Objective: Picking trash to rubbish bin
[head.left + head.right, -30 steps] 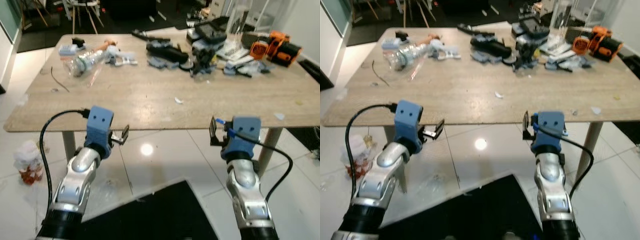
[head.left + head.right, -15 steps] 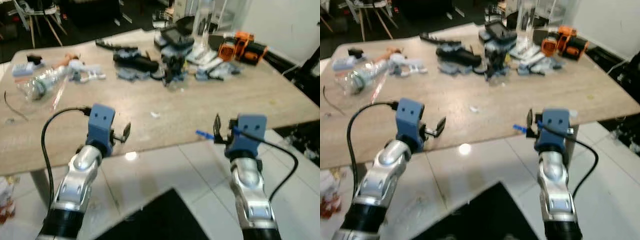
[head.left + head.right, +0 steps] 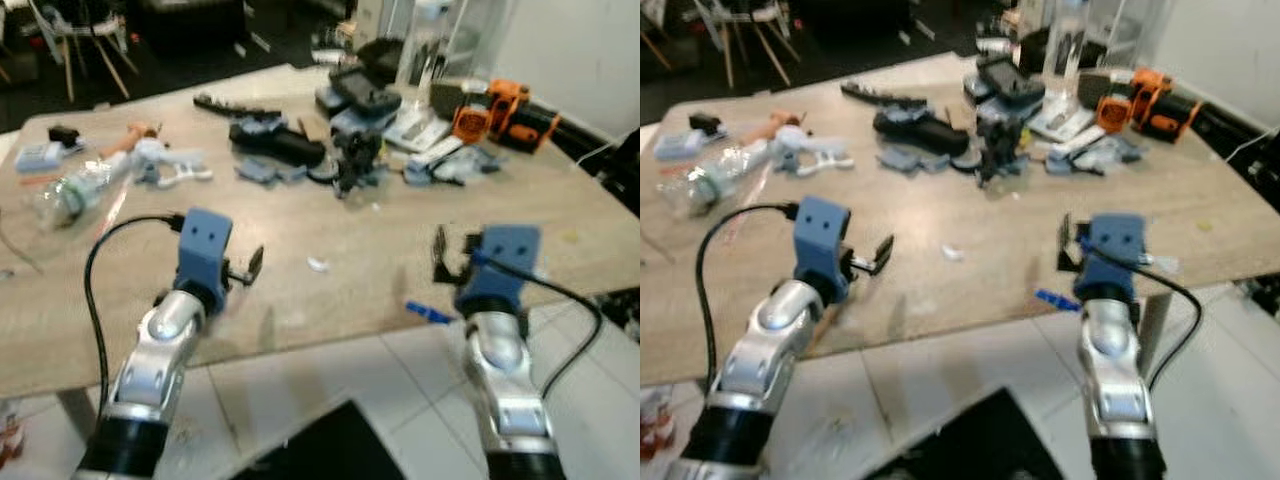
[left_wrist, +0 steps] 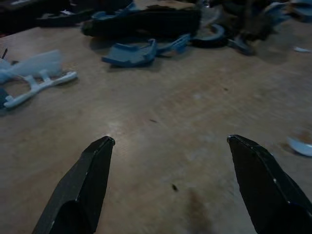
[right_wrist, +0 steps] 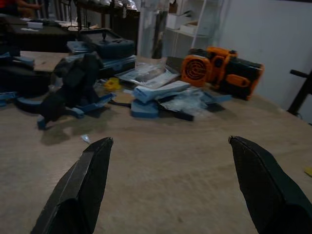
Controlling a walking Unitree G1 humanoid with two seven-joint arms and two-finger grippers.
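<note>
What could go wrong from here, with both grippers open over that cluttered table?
1. The white scrap between the left gripper and right gripper is small and flat, so the fingers may slide over it.
2. The blue piece sits at the table edge; a nudge could drop it.
3. Tools such as the orange device lie among the litter and could be mistaken for trash.

Head views: even indoor light, moderately bright on the wooden table (image 3: 300, 290); dark background beyond its far edge. Both softened by motion blur, clutter edges smeared, no sharp detail. Pale wall at upper right reads bright. Soft shadows under both arms on the tabletop. Left wrist view: dim, bluish cast, grainy; faint sheen on the wood between the black fingers (image 4: 83, 190). Right wrist view: brighter, white wall lit; orange tool (image 5: 222, 73) fairly sharp, near fingers (image 5: 80, 190) soft.
</note>
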